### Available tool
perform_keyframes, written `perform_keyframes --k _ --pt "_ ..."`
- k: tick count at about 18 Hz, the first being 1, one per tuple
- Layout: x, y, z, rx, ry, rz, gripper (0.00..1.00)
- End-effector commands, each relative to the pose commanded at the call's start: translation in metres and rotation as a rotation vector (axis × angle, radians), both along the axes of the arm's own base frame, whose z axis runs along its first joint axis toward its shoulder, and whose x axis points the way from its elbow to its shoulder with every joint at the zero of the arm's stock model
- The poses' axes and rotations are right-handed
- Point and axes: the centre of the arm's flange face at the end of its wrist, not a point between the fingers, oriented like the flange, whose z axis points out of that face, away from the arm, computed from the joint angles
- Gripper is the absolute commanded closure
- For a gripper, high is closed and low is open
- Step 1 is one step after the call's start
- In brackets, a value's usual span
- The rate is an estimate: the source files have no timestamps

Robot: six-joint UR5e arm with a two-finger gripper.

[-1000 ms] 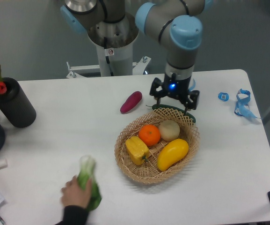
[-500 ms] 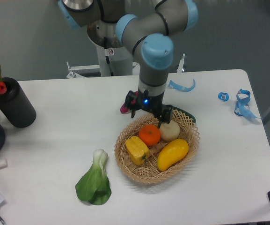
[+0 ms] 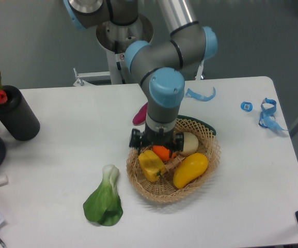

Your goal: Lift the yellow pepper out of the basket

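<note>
The yellow pepper (image 3: 151, 165) sits at about 9 o'clock in the basket (image 3: 200, 182), touching the orange (image 3: 162, 152) at its 1 o'clock. The gripper (image 3: 156, 147) hovers just above, fingers looking spread and empty. I'd drop straight down, straddling the pepper's flanks, clear of the yellow squash (image 3: 190, 170).

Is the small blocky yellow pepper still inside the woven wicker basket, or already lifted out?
Inside. The yellow pepper lies in the wicker basket, with the pincer just above it.

no readable text, small sticker on robot base (image 3: 121, 57) illegible
</note>
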Motion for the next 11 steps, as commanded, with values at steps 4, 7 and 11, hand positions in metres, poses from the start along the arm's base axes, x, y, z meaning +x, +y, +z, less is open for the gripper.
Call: perform_keyframes --k 4,7,11 --pt "-0.002 0.0 -0.01 -0.017 -0.015 0.063 0.0" --pt "-0.002 -0.002 -0.015 -0.035 -0.013 0.087 0.0" --pt "-0.005 -0.005 -0.027 -0.075 -0.008 0.108 0.0"
